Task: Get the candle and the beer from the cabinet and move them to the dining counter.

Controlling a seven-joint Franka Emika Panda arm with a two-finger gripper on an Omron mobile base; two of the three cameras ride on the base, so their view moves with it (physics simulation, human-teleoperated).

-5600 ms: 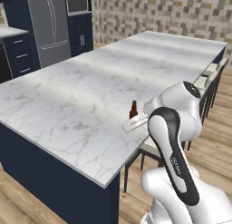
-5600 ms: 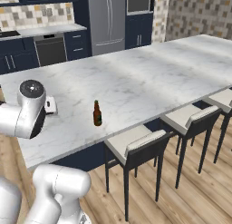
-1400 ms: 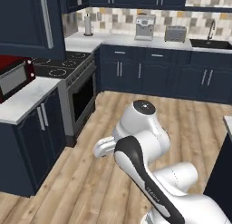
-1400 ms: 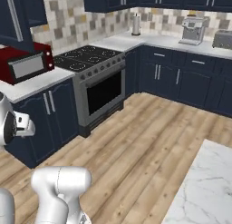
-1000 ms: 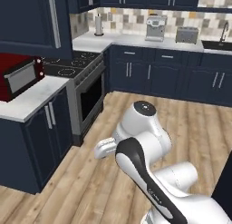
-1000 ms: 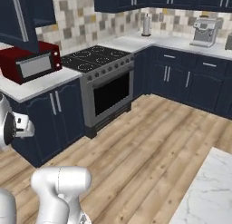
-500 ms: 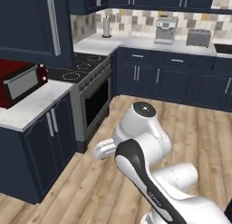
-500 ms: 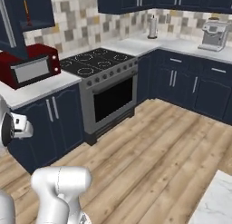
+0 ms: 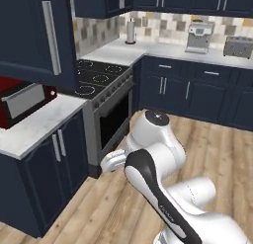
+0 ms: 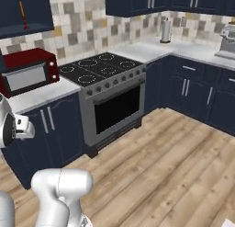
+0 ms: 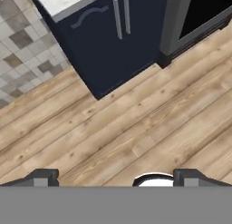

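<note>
The candle (image 10: 22,15), a thin orange taper on a small dark red-brown base, stands upright inside the open navy cabinet (image 10: 27,12), near its lower edge, above the red microwave (image 10: 28,70) on the small marble worktop (image 10: 41,95). The gripper (image 11: 115,177) hangs empty over the wood floor (image 11: 136,128), fingers wide apart.

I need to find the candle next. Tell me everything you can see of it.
The candle shows in the right base view as a thin orange stick standing upright on a small dark red-brown holder. It stands in the open navy cabinet above the red microwave, on the cabinet's floor. Nothing else touches it. Finer detail is too small to tell.
</note>
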